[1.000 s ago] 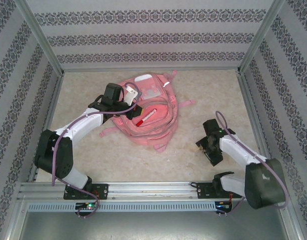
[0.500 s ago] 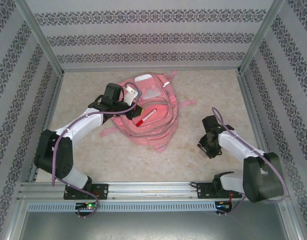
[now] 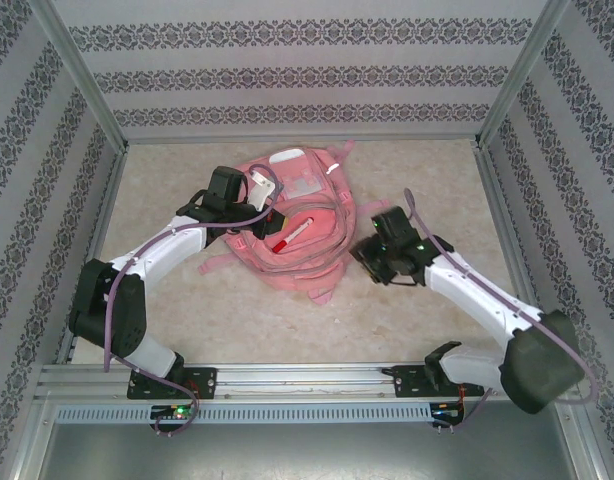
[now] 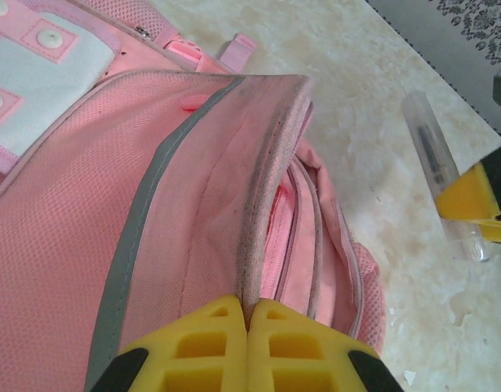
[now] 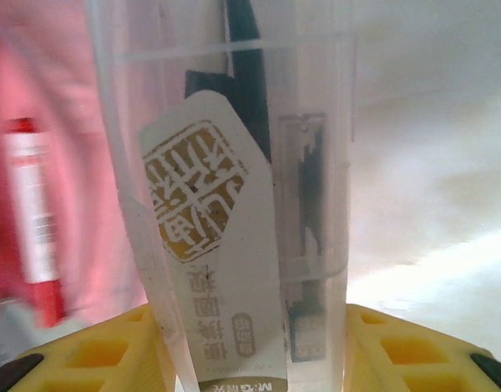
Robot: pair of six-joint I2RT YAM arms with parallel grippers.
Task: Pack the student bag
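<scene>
the left gripper was pinched tight on the rim of the student bag, lifting one edge so the mouth gaped. it had only a thin strip of fabric, so i judged the rim could slip free and the opening would sag closed. a red marker lay inside that opening and might roll out if the cloth shifted. the right gripper was clamped on a clear plastic case just beside the bag's right side. the smooth case might twist in the pads, or its end might catch on the rim. the bag lay flat near the middle of the table, pink, soft and rumpled, with a grey strip along the lifted edge, a white snap panel farther back and straps trailing out.
</scene>
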